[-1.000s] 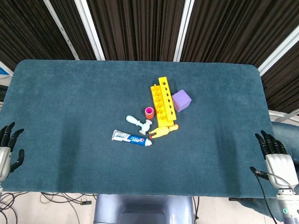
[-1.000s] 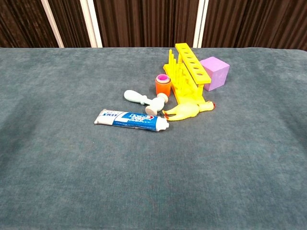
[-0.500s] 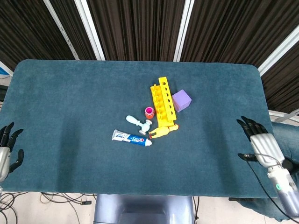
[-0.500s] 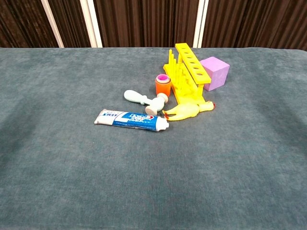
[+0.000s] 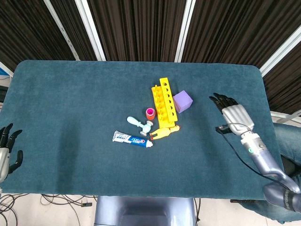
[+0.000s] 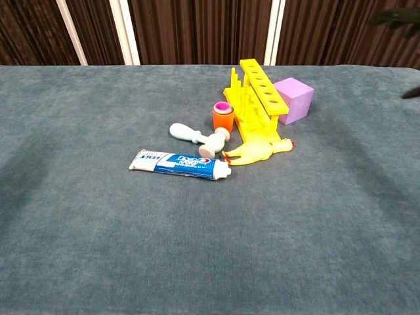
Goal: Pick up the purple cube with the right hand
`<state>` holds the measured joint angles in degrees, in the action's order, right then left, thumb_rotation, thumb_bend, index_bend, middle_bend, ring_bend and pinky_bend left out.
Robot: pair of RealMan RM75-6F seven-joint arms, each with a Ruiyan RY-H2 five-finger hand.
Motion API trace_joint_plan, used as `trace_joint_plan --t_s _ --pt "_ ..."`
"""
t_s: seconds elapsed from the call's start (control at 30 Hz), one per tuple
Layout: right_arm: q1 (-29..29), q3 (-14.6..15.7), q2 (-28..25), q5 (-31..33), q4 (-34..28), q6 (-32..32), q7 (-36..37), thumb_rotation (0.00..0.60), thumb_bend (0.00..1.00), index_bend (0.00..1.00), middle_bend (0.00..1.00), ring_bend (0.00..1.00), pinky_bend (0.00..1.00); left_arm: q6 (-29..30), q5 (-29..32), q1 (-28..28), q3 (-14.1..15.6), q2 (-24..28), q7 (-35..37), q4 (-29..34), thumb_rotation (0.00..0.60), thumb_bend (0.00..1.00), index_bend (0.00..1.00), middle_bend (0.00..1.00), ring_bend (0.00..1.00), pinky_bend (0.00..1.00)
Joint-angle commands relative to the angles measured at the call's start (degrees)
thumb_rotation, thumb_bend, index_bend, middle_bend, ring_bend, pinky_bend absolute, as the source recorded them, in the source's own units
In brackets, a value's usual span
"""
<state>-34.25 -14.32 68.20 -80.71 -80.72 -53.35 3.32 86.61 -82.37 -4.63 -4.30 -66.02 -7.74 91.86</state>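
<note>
The purple cube [image 5: 182, 101] [image 6: 293, 100] sits on the table just right of the yellow rack [image 5: 163, 102] [image 6: 257, 97]. My right hand [image 5: 232, 115] hovers over the table to the right of the cube, apart from it, fingers spread and holding nothing. In the chest view only dark fingertips [image 6: 396, 16] of that hand show at the upper right corner. My left hand [image 5: 6, 150] stays at the table's front left edge, fingers apart and empty.
Left of the cube lie a yellow rubber chicken [image 5: 163, 132], a small orange and pink cup [image 5: 150, 113], a pale toy hammer [image 5: 139, 124] and a toothpaste tube [image 5: 132, 139]. The teal table cloth [image 5: 70, 103] stretches bare to the left and front.
My right hand has left the front right table edge and moved forward and left toward the purple cube. The left hand has hardly moved.
</note>
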Motion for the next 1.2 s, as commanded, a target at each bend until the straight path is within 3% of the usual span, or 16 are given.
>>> trace_joint_plan --t_s 0.03,0.7,1.03,1.2 --pt "-3.19 -0.61 2.89 0.22 2.73 2.29 -0.90 0.600 0.08 0.00 0.00 0.08 0.16 -0.16 0.28 -0.02 -0.08 -0.06 -0.18 -0.16 0.600 0.51 0.14 0.00 0.00 0.00" --pt "-18.07 -1.60 18.08 4.61 22.69 13.78 -5.14 0.600 0.08 0.00 0.00 0.07 0.16 -0.36 2.51 0.34 -0.67 0.15 -1.18 0.49 0.600 0.52 0.14 0.00 0.00 0.00" --pt "-22.94 1.26 24.90 2.85 33.80 17.27 -5.77 0.600 0.08 0.00 0.01 0.06 0.16 -0.67 3.52 0.41 -0.93 0.27 -1.38 0.74 0.600 0.52 0.14 0.00 0.00 0.00" --pt "-24.47 2.24 27.71 1.85 38.59 18.07 -3.58 0.600 0.08 0.00 0.06 0.06 0.16 -0.47 4.52 0.67 -1.27 0.23 -1.71 1.08 0.600 0.52 0.14 0.00 0.00 0.00"
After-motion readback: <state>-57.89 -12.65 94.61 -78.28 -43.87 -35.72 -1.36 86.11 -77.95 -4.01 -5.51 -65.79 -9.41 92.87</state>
